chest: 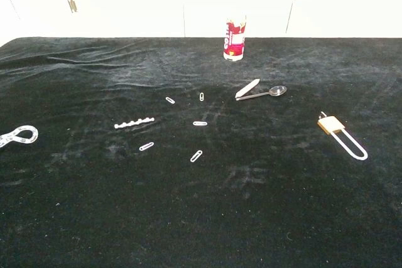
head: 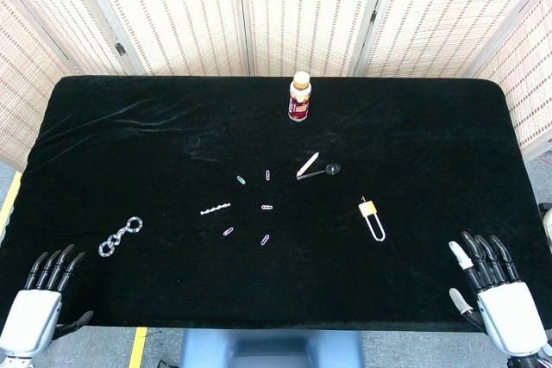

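both hands idle at the near bench edge, nothing grasped.
left hand (head: 39, 303) and right hand (head: 496, 292) empty, fingers spread; chain (head: 119, 236) and padlock (head: 372, 218) lie untouched.

Head view: left hand (head: 39, 303) and right hand (head: 496, 295) are both cut off at the wrist by the lower edge, and neither appears in the chest view. Chest view: the chain (chest: 17, 136), far left of the bottle (chest: 234, 40), is clipped by the left edge so only its end link shows; the bottle's cap is washed out against the bright background. Bottle label print is too small to read in either view.
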Robot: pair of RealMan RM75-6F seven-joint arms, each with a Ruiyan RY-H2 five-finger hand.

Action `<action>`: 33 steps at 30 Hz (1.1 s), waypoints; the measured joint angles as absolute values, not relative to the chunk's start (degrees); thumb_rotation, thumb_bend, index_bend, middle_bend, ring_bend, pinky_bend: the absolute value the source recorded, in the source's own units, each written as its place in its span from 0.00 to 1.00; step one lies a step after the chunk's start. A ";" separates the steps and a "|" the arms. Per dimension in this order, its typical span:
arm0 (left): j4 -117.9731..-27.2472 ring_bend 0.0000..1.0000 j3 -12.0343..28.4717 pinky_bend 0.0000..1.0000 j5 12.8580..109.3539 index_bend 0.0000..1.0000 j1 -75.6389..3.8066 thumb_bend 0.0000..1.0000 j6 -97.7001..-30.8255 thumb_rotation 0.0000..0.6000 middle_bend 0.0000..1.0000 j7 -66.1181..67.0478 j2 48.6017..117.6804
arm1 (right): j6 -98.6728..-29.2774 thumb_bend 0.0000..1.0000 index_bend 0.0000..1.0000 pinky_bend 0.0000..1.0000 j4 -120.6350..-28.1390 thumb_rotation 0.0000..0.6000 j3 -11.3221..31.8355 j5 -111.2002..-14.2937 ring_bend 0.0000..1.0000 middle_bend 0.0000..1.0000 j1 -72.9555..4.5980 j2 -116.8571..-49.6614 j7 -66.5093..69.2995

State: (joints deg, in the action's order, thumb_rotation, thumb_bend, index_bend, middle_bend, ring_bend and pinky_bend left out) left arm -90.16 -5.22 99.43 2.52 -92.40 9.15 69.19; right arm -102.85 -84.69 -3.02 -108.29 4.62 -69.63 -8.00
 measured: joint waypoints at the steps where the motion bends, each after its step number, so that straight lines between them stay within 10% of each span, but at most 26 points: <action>1: -90.14 0.00 -5.24 0.00 99.45 0.00 2.53 0.17 -92.40 1.00 0.00 9.17 69.22 | -103.15 0.29 0.00 0.00 -84.68 1.00 -2.99 -108.28 0.00 0.00 4.70 -69.59 -7.81; 10: -89.68 0.04 -5.31 0.06 100.83 0.00 1.77 0.17 -92.00 1.00 0.00 8.95 69.42 | -105.24 0.29 0.00 0.00 -84.12 1.00 -2.96 -108.84 0.00 0.00 5.44 -69.70 -6.97; 13: -89.96 0.21 -4.84 0.28 101.16 0.00 0.64 0.17 -91.01 1.00 0.05 9.22 69.66 | -106.49 0.29 0.00 0.00 -83.87 1.00 -2.99 -109.14 0.00 0.00 5.83 -69.67 -6.14; 17: -92.49 0.68 -2.56 0.76 100.47 0.03 -2.36 0.17 -88.41 1.00 0.47 9.57 70.02 | -108.59 0.29 0.00 0.00 -83.09 1.00 -2.92 -110.02 0.00 0.00 6.28 -69.67 -5.07; 21: -95.29 0.99 1.95 1.00 98.06 0.31 -6.86 0.25 -85.02 1.00 0.91 8.69 72.60 | -109.13 0.29 0.00 0.00 -82.71 1.00 -2.38 -109.29 0.00 0.00 6.35 -69.49 -3.26; 33: -95.80 1.00 14.43 1.00 74.03 0.50 -22.72 0.32 -66.85 1.00 1.00 19.49 86.42 | -114.51 0.29 0.00 0.00 -81.86 1.00 0.69 -104.21 0.00 0.00 7.79 -68.40 5.54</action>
